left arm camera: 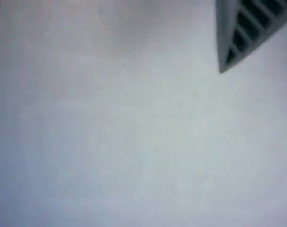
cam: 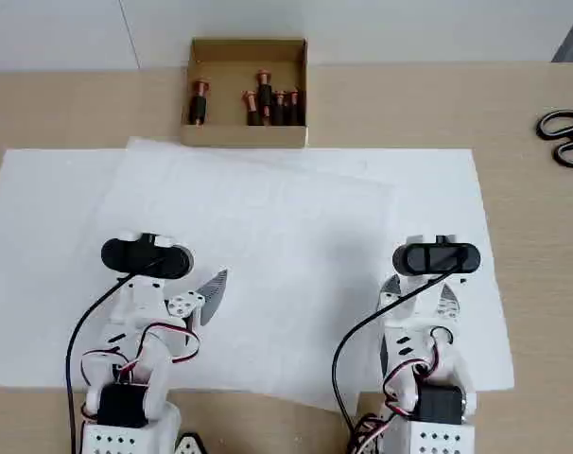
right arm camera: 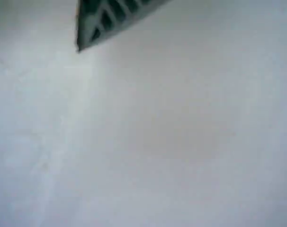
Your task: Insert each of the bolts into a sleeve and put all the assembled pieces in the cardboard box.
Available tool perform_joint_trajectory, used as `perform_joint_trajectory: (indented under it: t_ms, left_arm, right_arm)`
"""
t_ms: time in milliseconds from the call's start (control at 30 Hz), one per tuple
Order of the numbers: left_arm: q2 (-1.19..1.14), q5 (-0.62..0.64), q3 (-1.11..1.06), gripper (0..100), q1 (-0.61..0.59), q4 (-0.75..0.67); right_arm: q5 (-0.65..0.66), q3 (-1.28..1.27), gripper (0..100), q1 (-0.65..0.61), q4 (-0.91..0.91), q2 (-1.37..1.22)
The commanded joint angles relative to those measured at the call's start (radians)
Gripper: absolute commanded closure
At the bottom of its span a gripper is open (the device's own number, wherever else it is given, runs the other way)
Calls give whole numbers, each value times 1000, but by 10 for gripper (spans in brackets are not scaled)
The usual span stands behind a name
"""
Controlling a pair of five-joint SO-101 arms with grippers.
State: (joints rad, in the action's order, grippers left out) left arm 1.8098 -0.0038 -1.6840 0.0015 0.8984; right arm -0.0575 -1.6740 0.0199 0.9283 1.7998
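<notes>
Cardboard box: one, square, open-topped, sitting on the wooden counter just beyond the paper's far edge.
Assembled pieces: five countable, copper-headed bolts in black sleeves, lying inside the box, one toward its left wall and four bunched at its right.
White paper: flat overlapping sheets, covering the counter's middle.
Scissors: one pair, lying far right.
Left gripper and right gripper: hanging over the paper's near part. Whether their jaws are spread or pressed together cannot be told.
</notes>
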Motion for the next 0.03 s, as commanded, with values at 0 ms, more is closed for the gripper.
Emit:
perform_joint_trajectory:
  t_ms: [0]
  left_arm:
    - [8, -5, 2, 694, -2, 3]
  right_arm:
    - [-6, -9, 753, 10, 2, 15]
